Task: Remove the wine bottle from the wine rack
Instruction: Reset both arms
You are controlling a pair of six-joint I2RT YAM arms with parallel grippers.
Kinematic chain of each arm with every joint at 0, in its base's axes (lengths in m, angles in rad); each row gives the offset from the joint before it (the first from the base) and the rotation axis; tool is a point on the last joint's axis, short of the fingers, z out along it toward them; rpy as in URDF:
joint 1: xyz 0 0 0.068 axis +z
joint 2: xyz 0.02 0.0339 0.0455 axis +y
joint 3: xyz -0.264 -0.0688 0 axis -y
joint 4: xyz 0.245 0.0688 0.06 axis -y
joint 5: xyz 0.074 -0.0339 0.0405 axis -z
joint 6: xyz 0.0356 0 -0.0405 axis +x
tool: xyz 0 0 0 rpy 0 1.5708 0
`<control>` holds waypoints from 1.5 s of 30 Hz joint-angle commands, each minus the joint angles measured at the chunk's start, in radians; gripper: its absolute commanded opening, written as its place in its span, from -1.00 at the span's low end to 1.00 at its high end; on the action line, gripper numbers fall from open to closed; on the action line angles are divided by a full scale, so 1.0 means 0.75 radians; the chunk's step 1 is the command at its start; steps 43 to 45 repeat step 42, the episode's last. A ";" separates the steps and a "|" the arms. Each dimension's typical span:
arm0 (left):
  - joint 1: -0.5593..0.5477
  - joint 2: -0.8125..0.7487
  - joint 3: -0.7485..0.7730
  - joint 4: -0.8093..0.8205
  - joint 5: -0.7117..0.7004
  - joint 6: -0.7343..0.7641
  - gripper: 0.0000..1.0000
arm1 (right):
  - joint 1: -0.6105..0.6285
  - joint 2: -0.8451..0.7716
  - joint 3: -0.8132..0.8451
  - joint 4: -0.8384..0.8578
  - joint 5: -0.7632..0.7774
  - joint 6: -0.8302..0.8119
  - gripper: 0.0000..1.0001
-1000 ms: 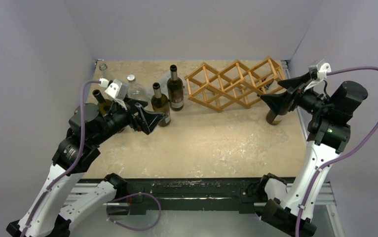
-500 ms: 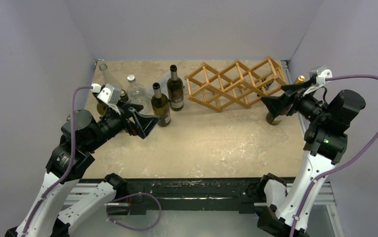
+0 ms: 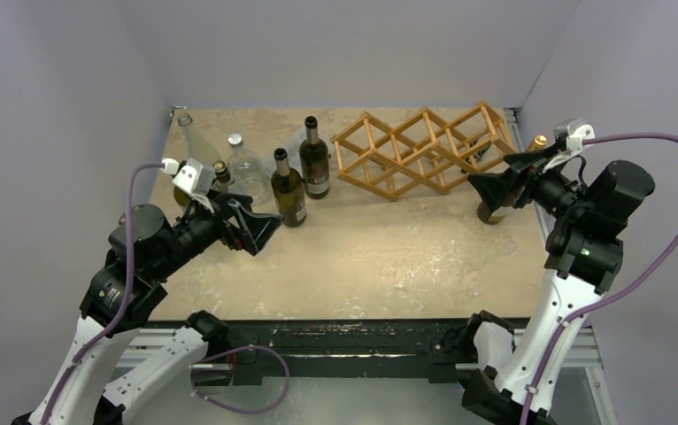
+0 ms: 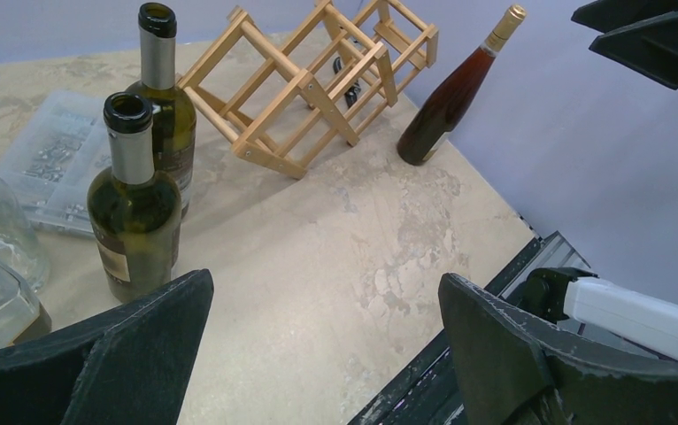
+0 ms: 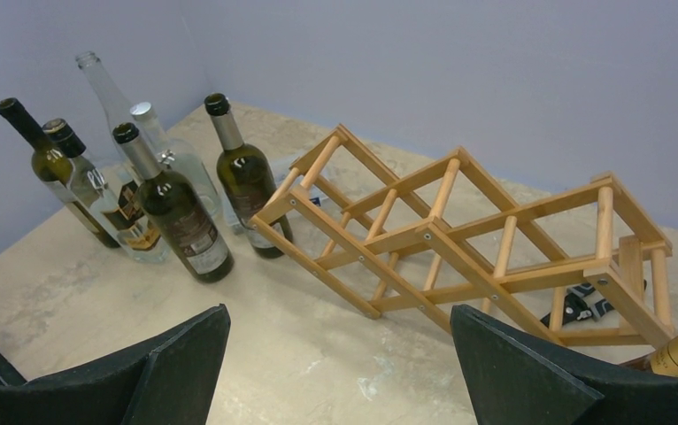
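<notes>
Stone-look table (image 3: 389, 257), pale and mottled. Wooden wine rack (image 3: 419, 150) lies across the far right of it. Cluster of bottles (image 3: 288, 188) stands upright at far left. Brown wine bottle (image 4: 446, 99), gold cap, stands on the table just beside the rack's right end. Left gripper (image 4: 322, 301) hovers near the cluster, fingers wide apart, holding nothing. Right gripper (image 5: 340, 319) hangs beside the brown bottle, fingers likewise spread.
</notes>
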 commanded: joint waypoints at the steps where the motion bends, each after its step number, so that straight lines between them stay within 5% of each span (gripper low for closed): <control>1: 0.007 -0.019 -0.016 0.016 -0.009 -0.017 1.00 | 0.004 -0.031 0.010 0.026 0.089 0.010 0.98; 45: 0.007 -0.027 -0.048 0.034 -0.014 0.006 1.00 | 0.004 -0.056 -0.026 0.128 0.233 0.039 0.98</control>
